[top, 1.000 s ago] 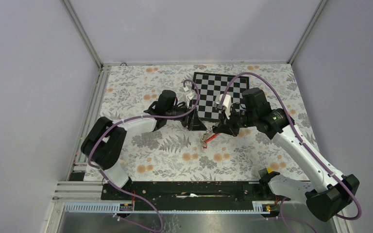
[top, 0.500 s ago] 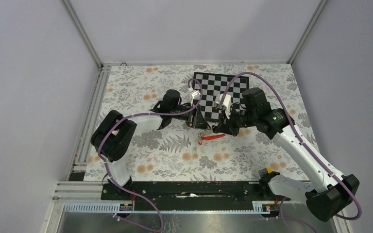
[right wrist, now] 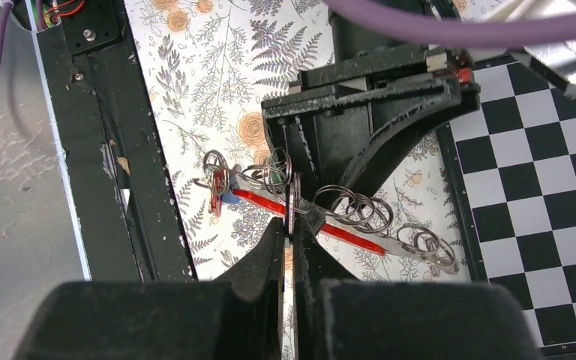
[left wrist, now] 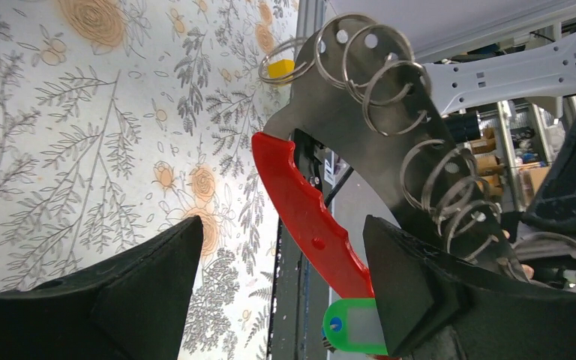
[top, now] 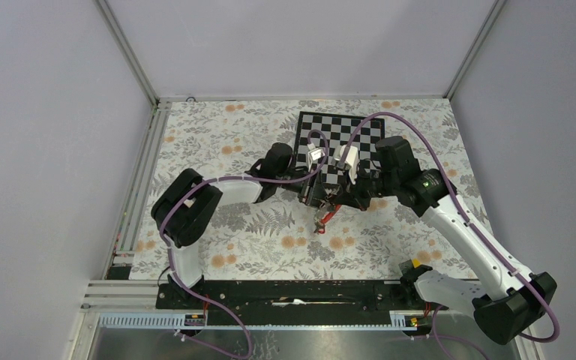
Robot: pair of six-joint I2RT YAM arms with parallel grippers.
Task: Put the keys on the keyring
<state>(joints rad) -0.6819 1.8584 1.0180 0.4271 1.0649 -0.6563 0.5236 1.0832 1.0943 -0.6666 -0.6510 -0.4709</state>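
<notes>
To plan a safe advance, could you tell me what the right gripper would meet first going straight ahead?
Probably the left gripper, which is just ahead of the right gripper; depth is unclear.

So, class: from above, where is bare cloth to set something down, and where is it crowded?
Free: floral cloth between checkerboard and left rail; the strip before the base rail. Crowded: left hand and right hand meeting at the checkerboard's near edge.

No readable text, labels or numbers anywhere.
</notes>
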